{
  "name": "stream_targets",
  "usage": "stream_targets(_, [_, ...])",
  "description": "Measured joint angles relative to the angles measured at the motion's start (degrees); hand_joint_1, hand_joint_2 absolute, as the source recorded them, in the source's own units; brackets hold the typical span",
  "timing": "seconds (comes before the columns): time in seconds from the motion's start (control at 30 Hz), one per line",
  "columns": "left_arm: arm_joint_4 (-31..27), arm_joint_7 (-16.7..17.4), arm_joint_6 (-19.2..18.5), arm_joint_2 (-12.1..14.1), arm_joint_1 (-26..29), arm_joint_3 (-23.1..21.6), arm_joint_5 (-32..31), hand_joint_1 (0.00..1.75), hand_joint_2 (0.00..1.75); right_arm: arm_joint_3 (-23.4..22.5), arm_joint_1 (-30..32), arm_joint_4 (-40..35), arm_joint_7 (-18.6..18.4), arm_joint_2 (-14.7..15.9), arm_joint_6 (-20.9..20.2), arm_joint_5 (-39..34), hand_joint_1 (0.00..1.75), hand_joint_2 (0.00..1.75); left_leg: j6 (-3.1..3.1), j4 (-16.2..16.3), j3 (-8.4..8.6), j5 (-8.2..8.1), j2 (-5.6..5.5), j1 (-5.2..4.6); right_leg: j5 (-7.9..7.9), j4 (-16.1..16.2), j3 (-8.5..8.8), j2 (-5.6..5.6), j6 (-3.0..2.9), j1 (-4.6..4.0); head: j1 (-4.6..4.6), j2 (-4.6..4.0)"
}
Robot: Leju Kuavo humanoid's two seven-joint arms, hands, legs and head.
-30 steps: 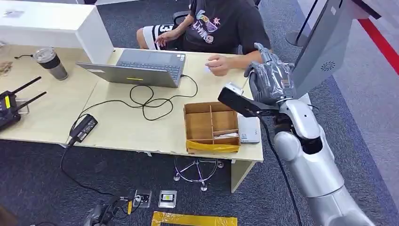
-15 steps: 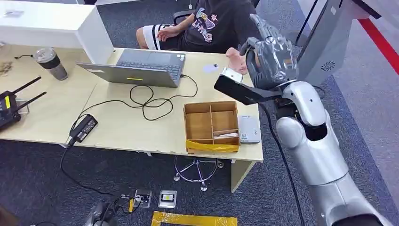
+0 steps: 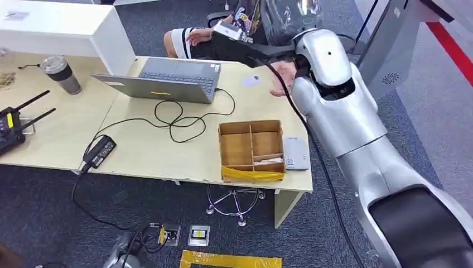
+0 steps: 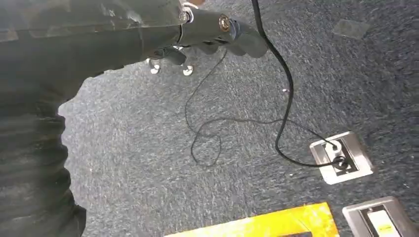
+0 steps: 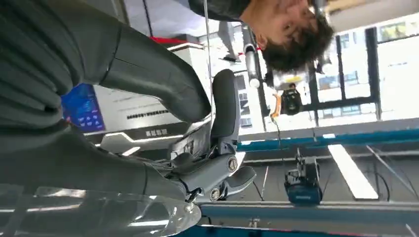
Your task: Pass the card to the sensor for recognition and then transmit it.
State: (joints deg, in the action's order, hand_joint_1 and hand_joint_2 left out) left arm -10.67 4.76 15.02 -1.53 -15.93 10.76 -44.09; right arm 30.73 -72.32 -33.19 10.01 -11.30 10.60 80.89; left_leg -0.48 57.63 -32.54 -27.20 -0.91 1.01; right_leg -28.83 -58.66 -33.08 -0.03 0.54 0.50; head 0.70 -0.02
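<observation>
left hand (image 4: 217,34) hangs low over the carpet beside a black floor cable (image 4: 284,98), fingers loosely apart and holding nothing.

on the table (image 3: 145,153), nothing on the left half has shifted since a second ago: the black radio (image 3: 11,124) at the left edge, the lidded cup (image 3: 60,73) at its 1 o'clock, the power brick (image 3: 99,151) close to the near edge, and the open laptop (image 3: 167,79) with its looped cord (image 3: 178,120). bare tabletop lies between that cord and the cardboard box (image 3: 237,149). the box sits at the near edge, its taped front wall almost flush with it.

the card (image 3: 252,80) lies flat on the table at 12 o'clock from the box, with bare surface between them. it is where it was half a second ago. the white sensor (image 3: 295,153) lies just beside the box at 3 o'clock, near the table's right corner. a person's hand (image 3: 281,71), which covered the card a second ago, now rests at the card's 3 o'clock, apart from it.

the biggest change is the right arm. a second ago its hand hovered at 1 o'clock from the box; now the arm has swung up and away, and the right hand (image 3: 290,17) sits at the picture's top edge before the seated person. its fingers (image 5: 225,106) are curled and hold nothing. the arm now covers the table's right edge.
</observation>
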Motion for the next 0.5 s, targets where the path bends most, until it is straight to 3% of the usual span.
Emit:
stream_targets(0.27, [0.0, -0.4, 0.0, -0.5, 0.0, 0.0, 0.1, 0.0, 1.75, 3.0, -0.2, 7.2, -3.0, 0.0, -3.6, 4.5, 1.75, 1.75, 0.0, 0.0, 0.05, 0.0, 0.01, -0.01, 0.01, 0.0, -0.01, 0.03, 0.01, 0.01, 0.0, 0.0])
stream_targets(0.5, [0.0, -1.0, 0.0, -0.9, 0.0, 0.0, 0.1, 0.0, 1.75, 5.2, 1.0, 11.1, -5.2, 2.4, -5.6, 6.5, 1.75, 1.75, 0.0, 0.0, 0.05, 0.0, 0.02, -0.01, 0.01, 0.0, -0.02, 0.04, 0.01, 0.01, 0.0, 0.0])
